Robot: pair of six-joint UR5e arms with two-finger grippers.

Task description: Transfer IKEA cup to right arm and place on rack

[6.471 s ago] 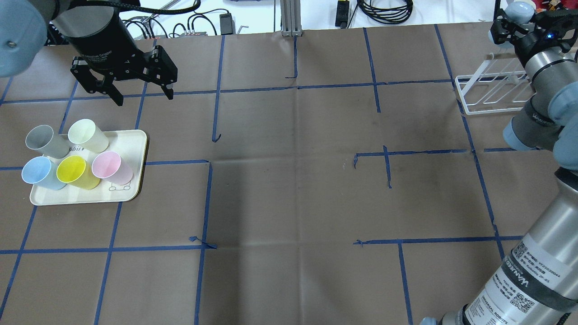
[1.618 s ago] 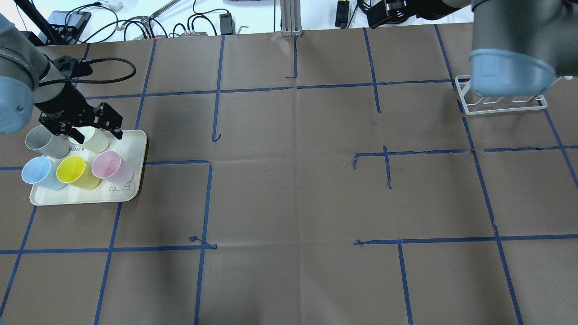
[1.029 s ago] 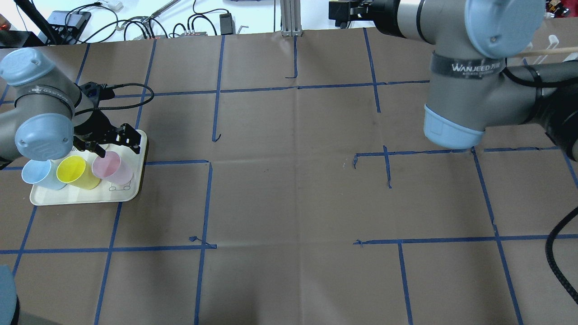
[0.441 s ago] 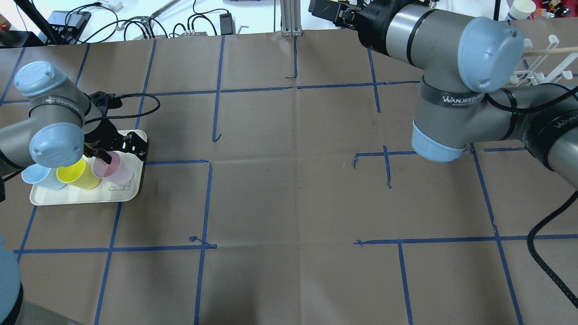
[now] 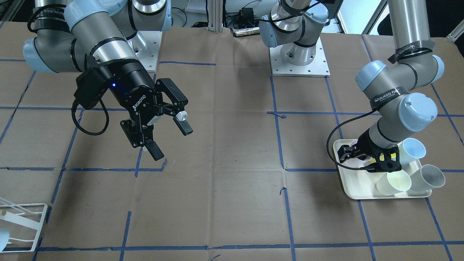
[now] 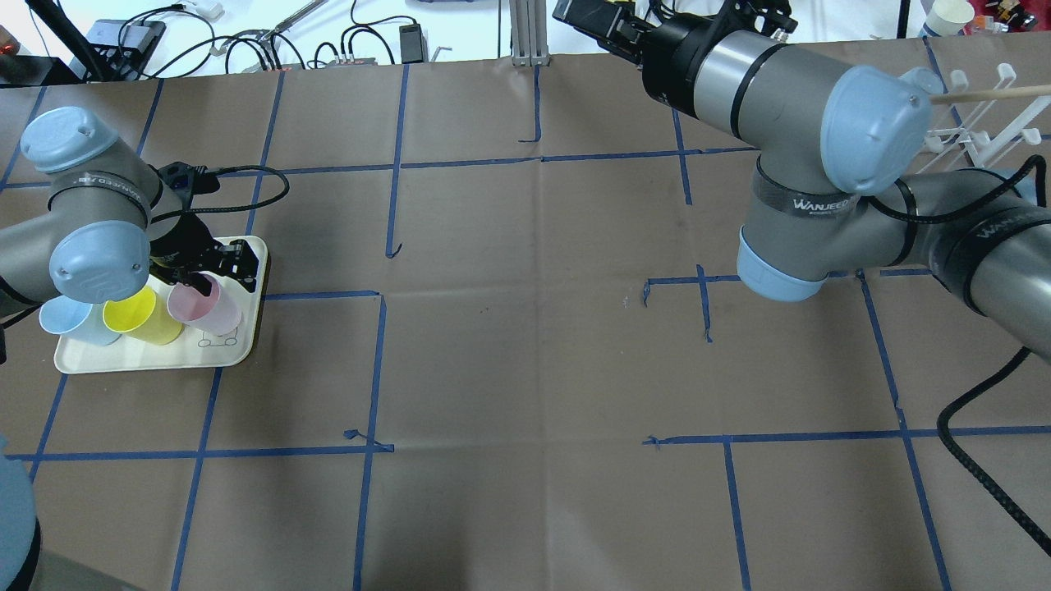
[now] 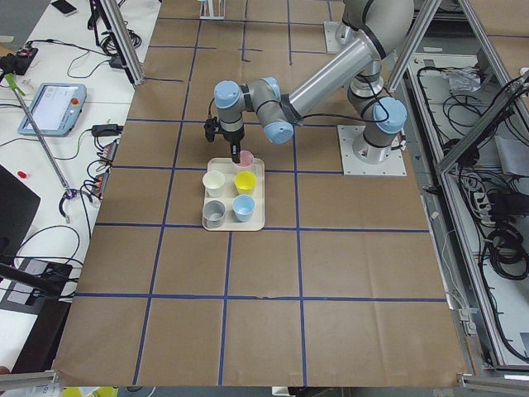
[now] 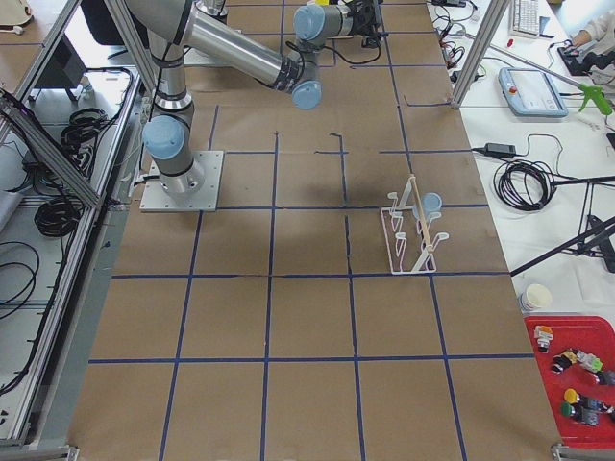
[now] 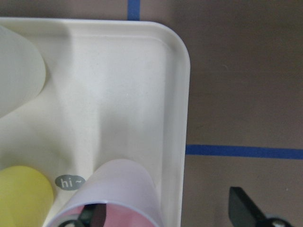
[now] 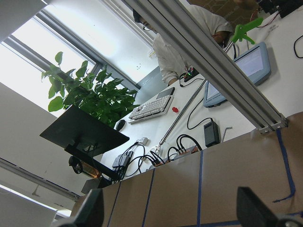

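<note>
Several cups stand on a cream tray [image 6: 238,355]. The pink cup [image 6: 215,308] is at the tray's corner nearest the table's middle. My left gripper [image 6: 222,281] is open and low over it. In the left wrist view one finger [image 9: 97,213] is inside the pink cup [image 9: 123,189] and the other [image 9: 244,208] is outside, past the tray's edge. My right gripper [image 5: 171,142] is open and empty, held in the air over the table's middle. The white wire rack [image 8: 413,235] stands at the far right, also seen in the front-facing view [image 5: 21,224].
The yellow cup [image 6: 135,312], blue cup [image 6: 70,316], cream cup [image 5: 393,183] and grey cup [image 5: 427,177] crowd the tray beside the pink one. A pale blue cup [image 8: 432,202] hangs on the rack. Cables lie beyond the table's back edge.
My left gripper came down from the cream cup's side to the pink cup's rim. My right arm swung from the rack toward the table's back middle.
</note>
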